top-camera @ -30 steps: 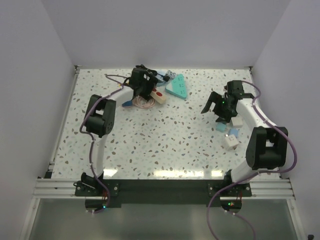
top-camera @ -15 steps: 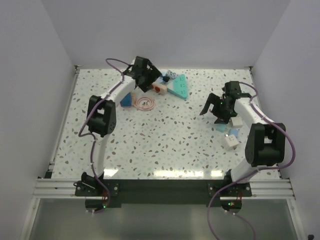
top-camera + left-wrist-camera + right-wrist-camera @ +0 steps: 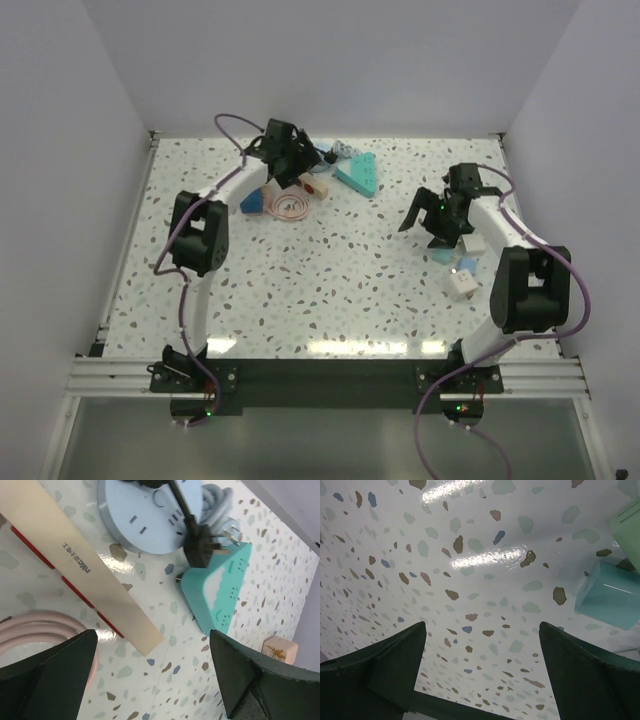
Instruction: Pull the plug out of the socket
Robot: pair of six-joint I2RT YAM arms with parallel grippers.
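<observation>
Plug (image 3: 202, 542) lies loose, prongs exposed, touching teal block (image 3: 220, 595), apart from socket (image 3: 85, 575) on far-left tabletop (image 3: 150, 695). Pull looks done. Left tool (image 3: 152, 637) spread, empty, over socket end. Right tool (image 3: 482, 625) spread, empty, well apart.

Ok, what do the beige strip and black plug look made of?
Beige strip: probably smooth hard plastic, faint sheen, printed lettering. Black plug: matte moulded plastic or rubber, can't tell which; its prongs look like bare grey metal.
</observation>
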